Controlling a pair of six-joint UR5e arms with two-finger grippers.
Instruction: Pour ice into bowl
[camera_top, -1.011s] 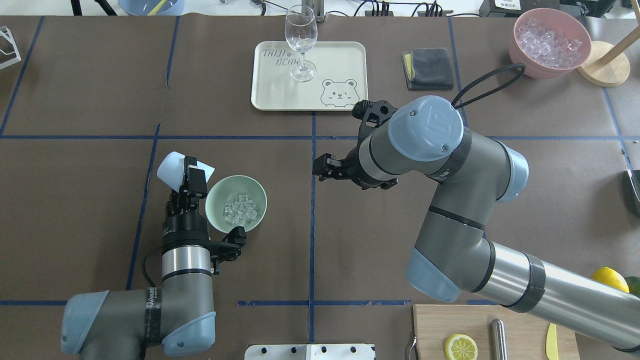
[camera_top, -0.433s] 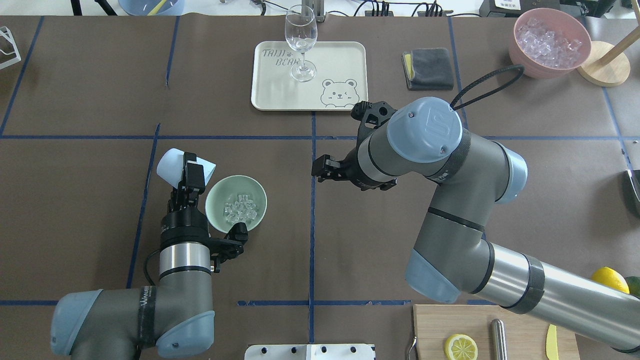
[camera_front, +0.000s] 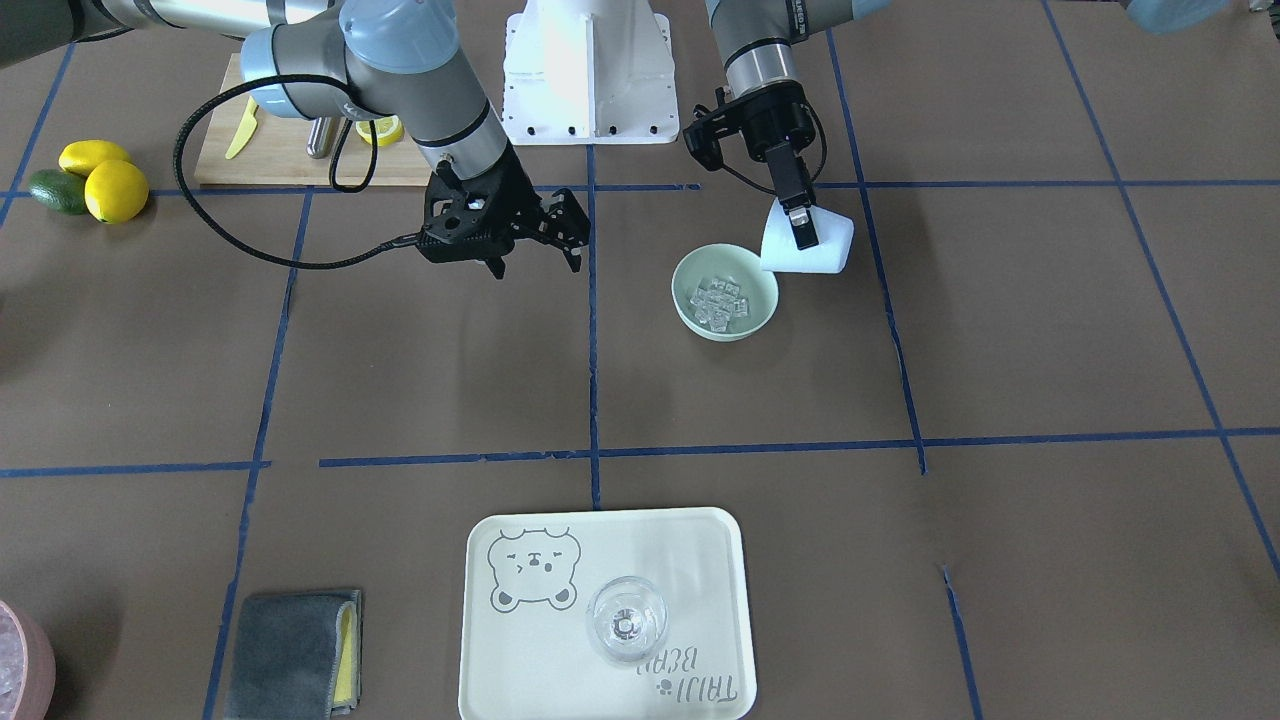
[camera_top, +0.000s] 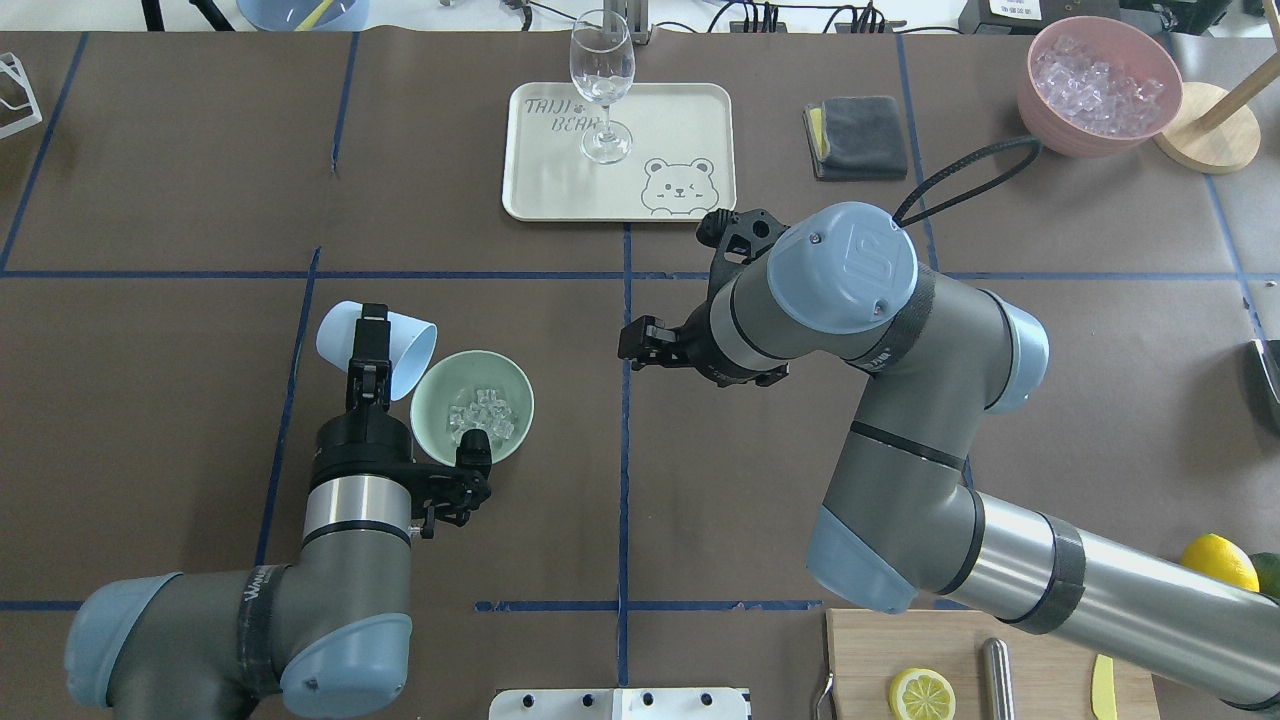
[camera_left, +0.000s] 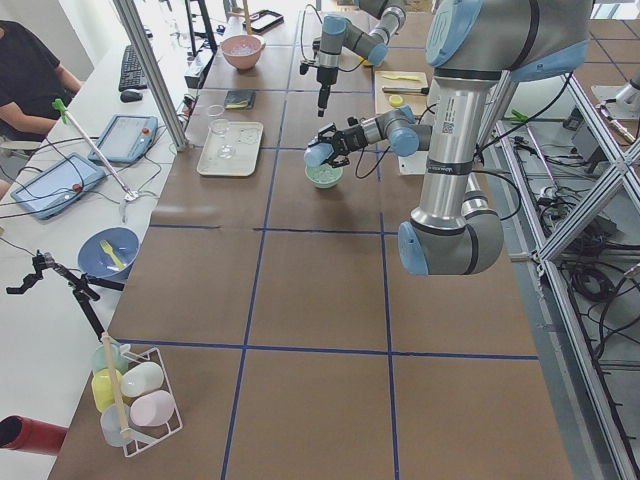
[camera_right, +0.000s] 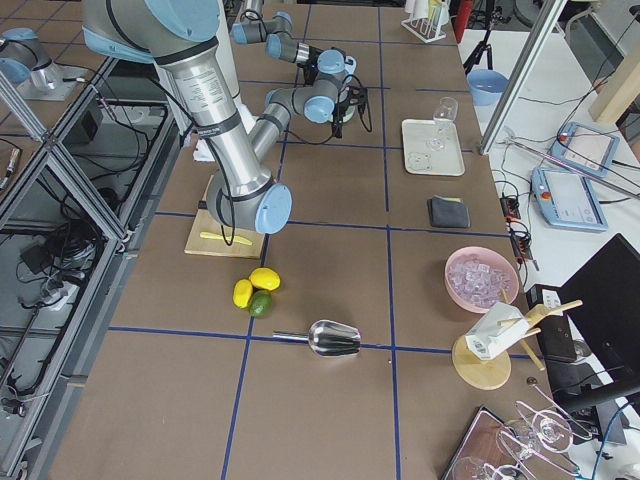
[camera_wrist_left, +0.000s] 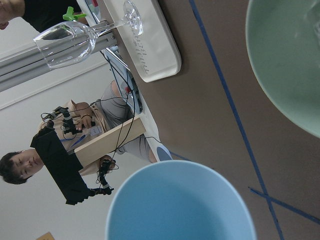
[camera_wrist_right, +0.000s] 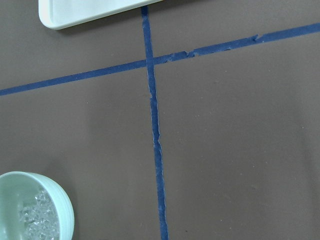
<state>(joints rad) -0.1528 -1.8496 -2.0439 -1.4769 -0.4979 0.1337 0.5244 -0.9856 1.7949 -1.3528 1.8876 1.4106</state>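
Left gripper (camera_top: 372, 340) is clamped on the tilted blue cup (camera_top: 410, 350), whose mouth sits just beside the bowl's (camera_top: 505, 378) rim at 10 o'clock. The ice (camera_top: 480, 418) lies inside the bowl. Right gripper (camera_top: 635, 348), fingers apart and empty, hangs toward 2 o'clock, with bare table (camera_top: 565, 420) between.

The left arm has rolled its wrist, and the left gripper (camera_top: 374, 338) now lies flat over the top of the light blue cup (camera_top: 398, 352), whose mouth has swung round into fuller view. That arm's elbow has slid toward the desk's left edge. The right gripper (camera_top: 640, 346) has crept slightly leftward too.
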